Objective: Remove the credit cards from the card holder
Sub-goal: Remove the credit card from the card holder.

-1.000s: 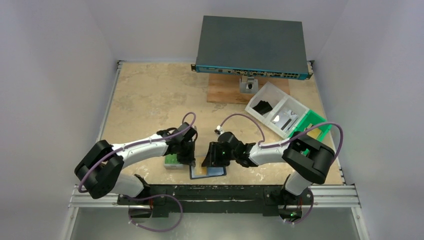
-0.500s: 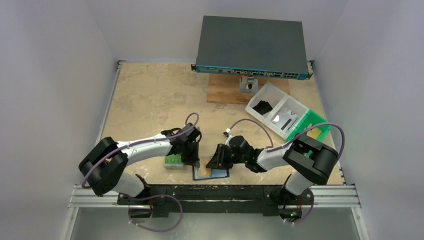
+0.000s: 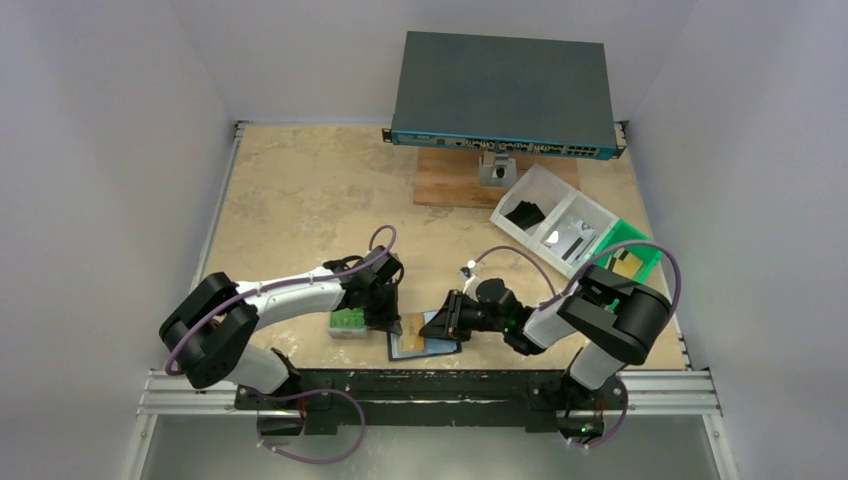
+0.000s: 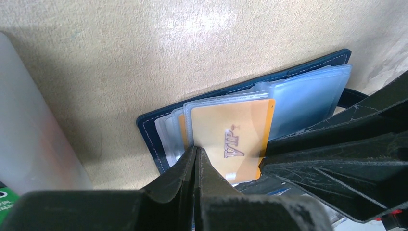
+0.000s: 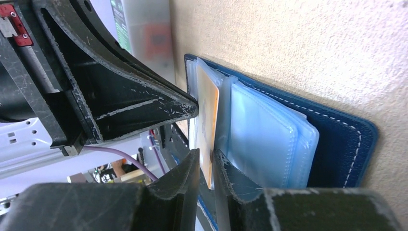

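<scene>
The navy card holder [image 3: 425, 347] lies open at the table's front edge, its clear light-blue sleeves fanned out [image 4: 308, 98]. A gold credit card [image 4: 231, 139] marked VIP sits in a front sleeve, its right edge poking slightly out. My left gripper [image 4: 196, 150] is shut, pinching the left edge of the sleeves where that card sits. My right gripper [image 5: 207, 159] comes from the opposite side and is closed on the card's edge [image 5: 208, 110]. In the top view the left gripper [image 3: 388, 318] and right gripper [image 3: 440, 324] face each other over the holder. The edge of another gold card shows behind it.
A grey case with a green label [image 3: 347, 322] lies just left of the holder, touching my left gripper's side. Farther back are a network switch [image 3: 505, 90] on a wooden block [image 3: 455, 185], a clear compartment tray [image 3: 553, 218] and a green bin [image 3: 628, 258].
My right gripper has slid right along the holder's right side. My left gripper shifted slightly right, still on the holder's left edge. The holder moved a little right.
</scene>
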Action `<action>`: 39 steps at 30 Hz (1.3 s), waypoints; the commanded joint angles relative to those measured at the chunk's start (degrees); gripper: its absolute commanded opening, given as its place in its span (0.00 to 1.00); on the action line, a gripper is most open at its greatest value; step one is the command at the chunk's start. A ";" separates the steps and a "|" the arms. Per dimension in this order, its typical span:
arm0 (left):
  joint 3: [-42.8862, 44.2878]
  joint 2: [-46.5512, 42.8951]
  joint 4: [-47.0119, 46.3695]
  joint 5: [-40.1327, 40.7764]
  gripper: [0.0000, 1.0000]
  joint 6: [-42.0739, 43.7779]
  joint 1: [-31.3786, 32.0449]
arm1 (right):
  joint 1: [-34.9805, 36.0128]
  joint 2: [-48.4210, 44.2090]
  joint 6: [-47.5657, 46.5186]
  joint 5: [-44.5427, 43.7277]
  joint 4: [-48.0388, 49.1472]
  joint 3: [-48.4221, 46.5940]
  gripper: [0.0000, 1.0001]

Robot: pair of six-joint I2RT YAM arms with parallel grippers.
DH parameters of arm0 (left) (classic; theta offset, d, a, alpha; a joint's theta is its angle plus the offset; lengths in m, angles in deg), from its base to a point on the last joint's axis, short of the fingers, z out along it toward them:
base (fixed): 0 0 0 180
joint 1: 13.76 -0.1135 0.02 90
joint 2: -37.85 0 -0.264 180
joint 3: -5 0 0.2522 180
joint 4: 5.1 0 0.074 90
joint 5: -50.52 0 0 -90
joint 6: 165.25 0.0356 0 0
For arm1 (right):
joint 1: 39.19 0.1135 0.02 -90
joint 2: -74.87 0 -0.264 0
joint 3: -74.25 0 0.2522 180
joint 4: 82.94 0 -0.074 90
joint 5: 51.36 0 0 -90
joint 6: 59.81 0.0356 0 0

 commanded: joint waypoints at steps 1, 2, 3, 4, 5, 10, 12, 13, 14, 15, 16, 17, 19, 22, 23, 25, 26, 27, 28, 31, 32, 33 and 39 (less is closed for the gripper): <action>-2.90 3.04 2.12 4.89 0.00 0.32 0.27 | -0.14 1.84 2.25 1.58 8.03 0.24 0.15; -2.90 3.13 2.04 4.74 0.00 0.39 0.26 | -0.19 2.46 2.40 1.67 8.41 0.20 0.14; -2.95 3.12 1.96 4.65 0.00 0.38 0.32 | -0.14 2.95 2.56 1.77 9.00 0.26 0.13; -3.03 3.04 1.87 4.48 0.00 0.36 0.26 | -0.13 3.66 2.78 1.95 9.53 0.28 0.11; -3.07 3.07 1.82 4.50 0.00 0.39 0.26 | -0.11 4.24 3.07 1.96 10.07 0.35 0.10; -2.60 3.70 2.88 5.24 0.00 0.62 0.04 | -0.71 4.24 3.70 -0.02 10.71 2.38 0.00; -2.29 3.97 3.60 5.70 0.00 0.67 -0.06 | -0.95 3.19 3.20 -0.73 9.17 2.80 0.00; -2.22 4.07 3.80 5.91 0.00 0.67 -0.08 | -1.05 2.74 2.76 -1.00 7.85 2.91 0.00; -2.18 4.10 4.05 6.12 0.00 0.67 -0.13 | -1.14 2.20 2.34 -1.34 6.60 2.92 0.00; -2.19 4.03 4.20 6.21 0.00 0.67 -0.18 | -1.18 1.43 2.03 -1.73 5.37 2.99 0.00; -2.20 4.01 4.27 6.34 0.00 0.60 -0.30 | -1.26 0.75 1.56 -2.13 3.88 3.01 0.00; -2.17 3.91 4.30 6.35 0.00 0.66 -0.31 | -1.27 -0.39 1.13 -2.62 2.44 3.01 0.00; -2.20 3.90 4.38 6.40 0.00 0.67 -0.46 | -1.36 -2.28 0.23 -3.57 -0.84 2.93 0.00; -2.12 4.07 4.34 6.53 0.00 0.74 -0.66 | -1.36 -5.29 -1.11 -5.03 -5.20 2.92 0.00; -1.98 4.15 4.32 6.46 0.00 0.84 -0.69 | -1.36 -6.33 -1.40 -5.45 -6.59 2.92 0.00; -1.85 4.21 4.53 6.44 0.00 0.85 -0.67 | -1.32 -7.96 -1.92 -6.39 -8.54 3.05 0.00; -1.85 4.10 4.46 6.39 0.00 0.85 -0.70 | -1.36 -8.56 -2.20 -6.59 -9.20 3.09 0.00; -1.77 4.03 4.34 6.29 0.00 0.93 -0.67 | -1.36 -8.91 -2.51 -6.56 -9.60 2.91 0.00; -1.71 4.07 4.35 6.20 0.00 0.88 -0.65 | -1.38 -8.86 -2.90 -6.27 -9.75 2.61 0.00; -1.50 4.44 4.00 5.60 0.00 1.24 -0.70 | -1.36 -7.09 -3.94 -4.77 -9.14 1.03 0.04; -1.40 4.55 3.72 5.39 0.00 1.34 -0.70 | -1.36 -6.27 -3.89 -4.33 -8.20 0.72 0.10; -1.36 4.71 3.58 5.19 0.00 1.37 -0.66 | -1.36 -5.35 -3.74 -3.82 -7.24 0.53 0.15; -1.05 4.96 3.56 5.04 0.00 1.38 -0.61 | -1.40 -0.85 -0.34 -1.88 0.96 2.30 0.21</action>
